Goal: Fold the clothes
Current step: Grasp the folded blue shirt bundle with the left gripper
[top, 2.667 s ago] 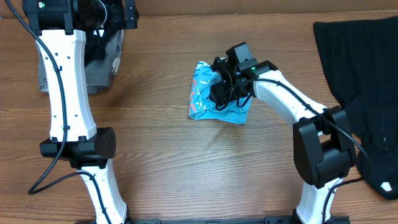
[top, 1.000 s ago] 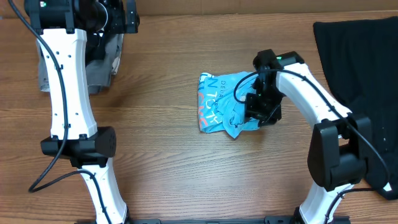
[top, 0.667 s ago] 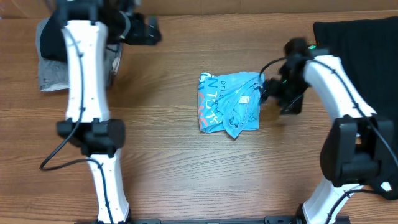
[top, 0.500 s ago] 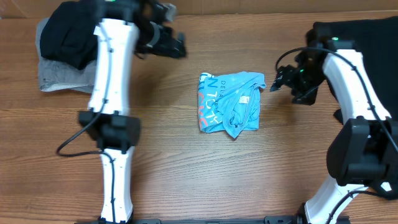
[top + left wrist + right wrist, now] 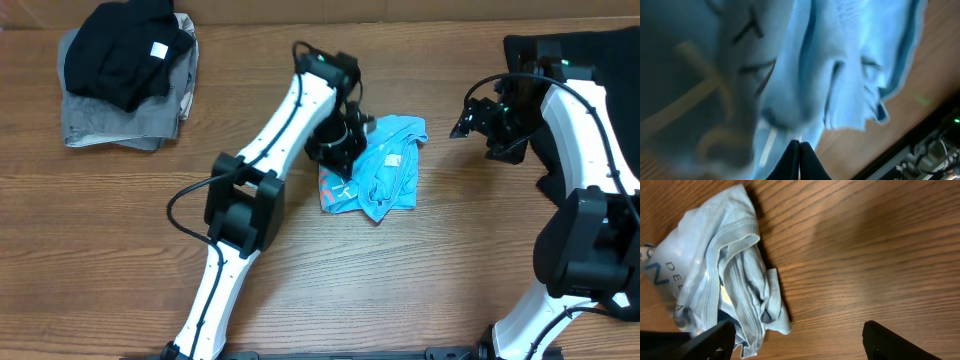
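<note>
Lying beneath the closed left claw (image 5: pixel 799 148), blue T-shirt (image 5: pixel 392 168) sits apart from open right claw (image 5: pixel 801 339).

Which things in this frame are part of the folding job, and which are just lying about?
Job: light blue T-shirt, mid-table, left fingers shut against it; black garment, right edge.
Also the job: black-on-grey clothes pile, far-left corner, untouched. Lying about: nothing.

On the table (image 5: pixel 300 270), T-shirt (image 5: pixel 390 170) centre, clothes pile (image 5: pixel 125 85) back left, large garment (image 5: pixel 618 70) right.
</note>
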